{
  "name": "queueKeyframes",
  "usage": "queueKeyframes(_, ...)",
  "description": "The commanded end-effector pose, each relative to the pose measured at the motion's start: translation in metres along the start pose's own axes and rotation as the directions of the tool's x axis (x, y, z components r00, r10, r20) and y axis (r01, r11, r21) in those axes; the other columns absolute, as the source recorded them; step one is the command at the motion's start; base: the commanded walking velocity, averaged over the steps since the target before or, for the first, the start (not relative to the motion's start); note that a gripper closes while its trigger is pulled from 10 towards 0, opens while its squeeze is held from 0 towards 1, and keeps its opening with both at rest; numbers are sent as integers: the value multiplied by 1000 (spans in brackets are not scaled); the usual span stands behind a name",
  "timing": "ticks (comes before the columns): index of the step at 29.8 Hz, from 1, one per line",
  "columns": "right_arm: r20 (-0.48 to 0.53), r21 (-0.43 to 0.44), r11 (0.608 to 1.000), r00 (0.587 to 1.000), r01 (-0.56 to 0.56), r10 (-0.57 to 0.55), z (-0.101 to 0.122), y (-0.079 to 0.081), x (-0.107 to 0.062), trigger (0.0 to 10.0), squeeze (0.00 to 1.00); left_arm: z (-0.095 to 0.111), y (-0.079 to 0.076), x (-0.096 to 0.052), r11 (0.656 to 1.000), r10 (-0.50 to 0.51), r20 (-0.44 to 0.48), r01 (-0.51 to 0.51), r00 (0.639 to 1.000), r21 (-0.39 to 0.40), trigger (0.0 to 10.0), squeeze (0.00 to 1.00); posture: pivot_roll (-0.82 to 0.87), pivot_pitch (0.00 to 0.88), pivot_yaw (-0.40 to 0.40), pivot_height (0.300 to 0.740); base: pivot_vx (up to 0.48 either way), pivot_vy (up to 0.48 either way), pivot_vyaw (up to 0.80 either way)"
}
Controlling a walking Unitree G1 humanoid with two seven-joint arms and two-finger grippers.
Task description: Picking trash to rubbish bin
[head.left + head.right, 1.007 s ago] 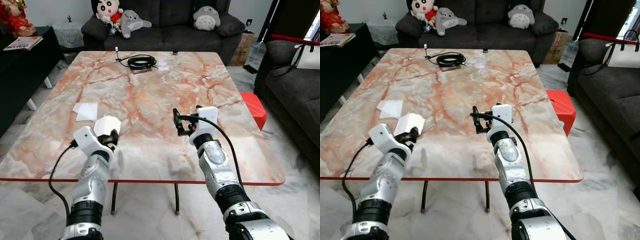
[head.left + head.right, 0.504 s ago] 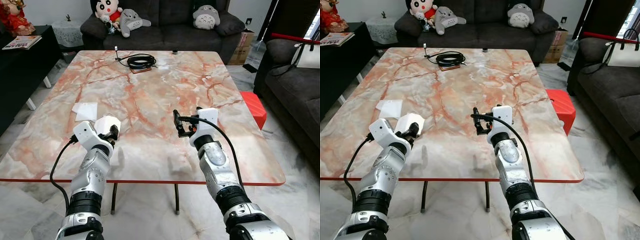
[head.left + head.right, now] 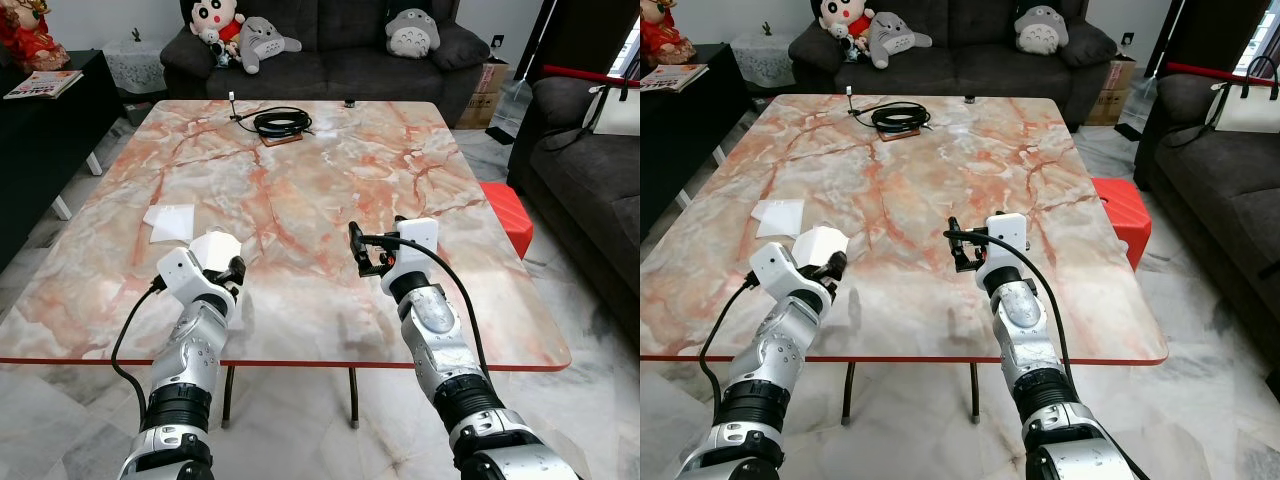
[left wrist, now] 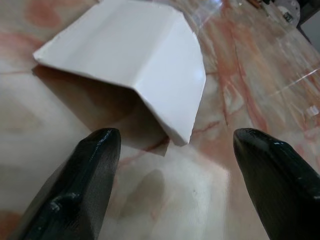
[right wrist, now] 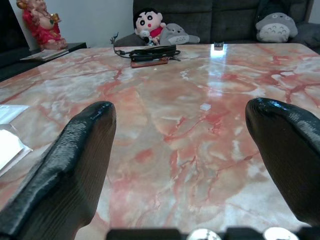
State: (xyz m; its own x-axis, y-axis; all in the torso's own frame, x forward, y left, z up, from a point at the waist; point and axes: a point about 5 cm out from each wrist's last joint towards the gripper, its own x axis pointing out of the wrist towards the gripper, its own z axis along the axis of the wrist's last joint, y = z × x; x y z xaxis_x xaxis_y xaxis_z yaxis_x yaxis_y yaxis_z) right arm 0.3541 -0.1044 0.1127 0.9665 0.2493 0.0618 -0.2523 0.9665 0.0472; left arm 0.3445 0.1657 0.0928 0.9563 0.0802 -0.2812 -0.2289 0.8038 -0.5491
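A folded white piece of paper [image 3: 212, 247] stands tented on the marble table [image 3: 330, 170] near its front left. My left gripper [image 3: 234, 270] hovers low just in front of it, open; in the left wrist view the paper [image 4: 135, 55] lies just ahead of the two black fingertips [image 4: 102, 142], not between them. A flat white sheet [image 3: 170, 217] lies on the table farther left. My right gripper [image 3: 360, 250] is held above the table's front middle, open and holding nothing. In the right wrist view its fingers [image 5: 85, 135] frame bare marble.
A coiled black cable [image 3: 283, 122] lies at the table's far side. A dark sofa with plush toys [image 3: 265, 40] stands behind, another sofa with a white bag [image 3: 612, 110] to the right. A red box-like object [image 3: 506, 215] sits by the table's right edge.
My left wrist has shifted slightly to the right, staying in front of the folded paper. The paper and my right arm have not moved.
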Motion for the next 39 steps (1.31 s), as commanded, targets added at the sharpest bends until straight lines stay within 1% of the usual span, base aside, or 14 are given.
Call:
queueKeyframes(1, 15, -8, 1000, 1000, -6, 6, 5, 1, 1, 10000, 0, 4, -5, 3, 1000, -10, 5, 10, 1000, -15, 10000, 0, -44, 24, -12, 740, 0, 0, 0)
queueKeyframes(7, 15, -11, 1000, 1000, 1, 0, 4, -2, -1, 10000, 0, 8, -8, 10, 1000, 0, 9, 1, 1000, -22, 10000, 0, -56, 33, -12, 740, 0, 0, 0)
queueKeyframes(13, 11, -11, 1000, 1000, 0, 0, 2, -1, -4, 10000, 0, 13, -8, 14, 999, 20, 25, -19, 999, -26, 10000, 0, -61, 40, -10, 740, 0, 0, 0)
queueKeyframes(18, 8, -10, 1000, 1000, 1, -1, 1, -2, -5, 10000, 0, 14, -4, 16, 998, 55, 33, -54, 998, -44, 10000, 0, -66, 43, -8, 740, 0, 0, 0)
queueKeyframes(31, -1, -14, 1000, 1000, 0, 0, -1, -3, -10, 10000, 0, 17, -4, 21, 995, 77, 41, -73, 996, -73, 10000, 0, -80, 49, -11, 740, 0, 0, 0)
queueKeyframes(35, -1, -12, 1000, 1000, 0, 0, -1, -3, -11, 10000, 0, 19, -4, 23, 992, 76, 54, -70, 996, -104, 10000, 0, -85, 49, -15, 740, 0, 0, 0)
queueKeyframes(37, -1, -12, 1000, 1000, -2, 2, -1, -3, -12, 10000, 0, 19, -5, 24, 989, 60, 60, -51, 996, -138, 10000, 0, -89, 50, -16, 740, 0, 0, 0)
queueKeyframes(39, -1, -12, 1000, 1000, -3, 3, -1, -3, -12, 10000, 0, 20, -5, 24, 988, 57, 65, -48, 996, -144, 10000, 0, -90, 54, -19, 740, 0, 0, 0)
